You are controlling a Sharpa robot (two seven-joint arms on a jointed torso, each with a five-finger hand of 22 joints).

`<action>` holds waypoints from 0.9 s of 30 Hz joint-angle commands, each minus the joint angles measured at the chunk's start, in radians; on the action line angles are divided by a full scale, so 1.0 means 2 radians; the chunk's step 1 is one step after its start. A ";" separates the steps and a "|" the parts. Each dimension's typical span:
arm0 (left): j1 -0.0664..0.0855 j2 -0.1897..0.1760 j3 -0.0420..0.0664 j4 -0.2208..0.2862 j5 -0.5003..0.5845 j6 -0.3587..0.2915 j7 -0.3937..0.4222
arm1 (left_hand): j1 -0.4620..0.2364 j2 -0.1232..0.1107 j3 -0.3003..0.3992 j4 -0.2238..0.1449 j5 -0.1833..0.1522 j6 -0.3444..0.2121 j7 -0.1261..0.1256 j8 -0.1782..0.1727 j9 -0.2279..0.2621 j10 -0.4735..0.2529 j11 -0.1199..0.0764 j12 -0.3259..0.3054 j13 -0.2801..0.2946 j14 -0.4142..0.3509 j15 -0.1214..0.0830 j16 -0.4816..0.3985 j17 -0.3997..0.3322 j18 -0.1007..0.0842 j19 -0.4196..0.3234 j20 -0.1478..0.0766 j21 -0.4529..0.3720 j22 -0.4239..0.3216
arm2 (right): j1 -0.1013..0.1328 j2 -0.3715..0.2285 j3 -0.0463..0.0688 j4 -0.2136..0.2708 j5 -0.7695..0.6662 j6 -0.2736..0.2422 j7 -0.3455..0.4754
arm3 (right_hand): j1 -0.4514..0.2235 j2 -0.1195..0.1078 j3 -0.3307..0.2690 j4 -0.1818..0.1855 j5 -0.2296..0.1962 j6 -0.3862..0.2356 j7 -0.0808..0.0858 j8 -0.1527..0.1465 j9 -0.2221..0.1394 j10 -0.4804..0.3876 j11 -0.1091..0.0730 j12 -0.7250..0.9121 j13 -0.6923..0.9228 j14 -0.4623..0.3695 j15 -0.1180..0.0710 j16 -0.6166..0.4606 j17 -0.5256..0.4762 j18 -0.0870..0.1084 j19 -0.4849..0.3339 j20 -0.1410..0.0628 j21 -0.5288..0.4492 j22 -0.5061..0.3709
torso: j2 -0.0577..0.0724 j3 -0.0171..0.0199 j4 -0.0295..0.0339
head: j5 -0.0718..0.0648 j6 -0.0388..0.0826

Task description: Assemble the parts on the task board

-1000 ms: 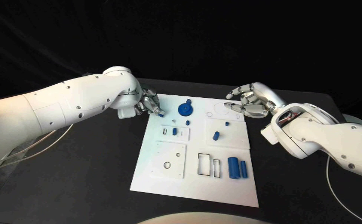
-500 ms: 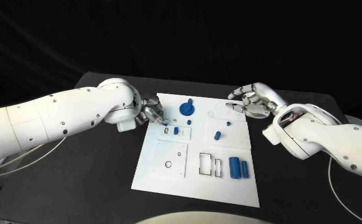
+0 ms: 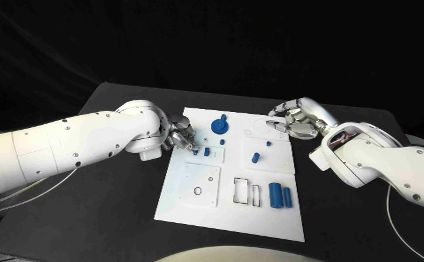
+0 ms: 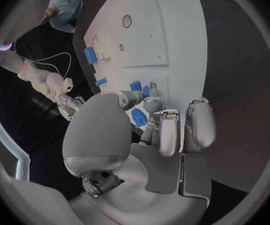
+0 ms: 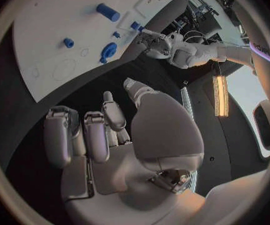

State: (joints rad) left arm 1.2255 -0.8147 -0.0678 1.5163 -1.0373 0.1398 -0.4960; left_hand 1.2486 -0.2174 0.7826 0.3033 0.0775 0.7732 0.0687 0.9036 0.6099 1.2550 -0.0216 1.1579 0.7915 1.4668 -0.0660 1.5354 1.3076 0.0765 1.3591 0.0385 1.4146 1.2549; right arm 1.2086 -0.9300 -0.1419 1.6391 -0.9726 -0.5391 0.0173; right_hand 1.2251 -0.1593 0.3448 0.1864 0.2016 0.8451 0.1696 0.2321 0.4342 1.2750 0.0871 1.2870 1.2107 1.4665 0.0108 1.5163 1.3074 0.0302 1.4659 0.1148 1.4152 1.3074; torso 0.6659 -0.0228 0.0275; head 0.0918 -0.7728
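Note:
The white task board (image 3: 230, 213) lies mid-table. My left hand (image 3: 179, 136) is at its left edge and pinches a small blue part (image 3: 196, 150) (image 4: 137, 86) at a small slot, beside another small blue part (image 3: 207, 151). A blue disc (image 3: 218, 128) stands just beyond. A blue peg (image 3: 268, 144) and a blue block (image 3: 254, 158) sit mid-board. Two blue cylinders (image 3: 279, 196) lie on the near right. My right hand (image 3: 296, 121) hovers at the board's far right corner, fingers curled in, holding nothing.
Empty rectangular slots (image 3: 245, 193) and a square plate with a round hole (image 3: 200, 190) are on the near half of the board. Black table (image 3: 115, 213) surrounds the board. A cable (image 3: 35, 185) trails at the left.
My left hand has moved nearer and to the right, from off the board's far left corner to its left edge, bringing the small blue part along. The right hand has stayed put.

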 commanded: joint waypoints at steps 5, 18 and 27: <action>-0.001 0.008 0.000 -0.003 -0.041 0.003 0.003 | -0.002 -0.005 0.074 -0.068 0.000 0.014 -0.010 0.004 0.045 0.004 -0.001 0.004 0.003 0.044 -0.005 0.003 0.104 -0.003 0.005 0.000 0.004 0.003 | -0.001 0.000 0.000 0.000 -0.003 0.006 0.001 | -0.003 0.001 0.000 0.003 0.002 -0.004 -0.001 0.002 0.001 -0.003 -0.002 -0.002 -0.001 0.033 -0.001 -0.003 0.049 0.007 0.002 0.000 -0.002 0.078 | 0.000 0.0008 -0.0007 | 0.002 -0.002; -0.002 0.014 0.000 -0.009 -0.060 0.013 -0.002 | -0.006 -0.005 0.077 -0.069 -0.001 0.018 -0.013 0.009 0.047 0.009 -0.003 0.008 0.007 0.044 -0.007 0.003 0.104 -0.004 0.008 -0.001 0.007 0.008 | -0.001 0.000 0.000 0.000 -0.003 0.006 0.001 | -0.003 0.001 0.000 0.003 0.002 -0.004 -0.001 0.002 0.001 -0.003 -0.002 -0.002 -0.001 0.033 -0.001 -0.003 0.049 0.007 0.002 0.000 -0.002 0.078 | 0.000 0.0007 -0.0005 | 0.001 -0.005; -0.002 0.015 -0.001 -0.009 -0.068 0.030 -0.005 | -0.006 -0.005 0.078 -0.069 0.000 0.019 -0.013 0.010 0.047 0.009 -0.003 0.007 0.006 0.044 -0.007 0.003 0.104 -0.005 0.009 -0.001 0.008 0.010 | -0.001 -0.001 0.000 0.000 -0.004 0.006 0.001 | -0.003 0.001 0.000 0.003 0.002 -0.004 -0.001 0.002 0.001 -0.003 -0.002 -0.002 -0.001 0.033 -0.001 -0.003 0.049 0.007 0.002 0.000 -0.002 0.078 | 0.000 0.0008 -0.0004 | 0.001 -0.007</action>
State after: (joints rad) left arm 1.2225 -0.7877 -0.0692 1.4970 -1.1542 0.1651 -0.5028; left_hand 1.2313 -0.2346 0.8116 0.2855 0.0770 0.7838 0.0662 0.9193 0.6100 1.2656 -0.0251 1.1674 0.8035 1.4669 -0.0731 1.5354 1.3075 0.0767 1.3706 0.0342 1.4261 1.2734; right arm 1.2067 -0.9311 -0.1419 1.6388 -0.9723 -0.5388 0.0172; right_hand 1.2251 -0.1593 0.3449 0.1863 0.2014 0.8451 0.1696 0.2320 0.4341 1.2750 0.0871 1.2871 1.2107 1.4665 0.0108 1.5162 1.3078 0.0302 1.4659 0.1147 1.4152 1.3081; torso 0.6657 -0.0212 0.0264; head 0.0941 -0.7857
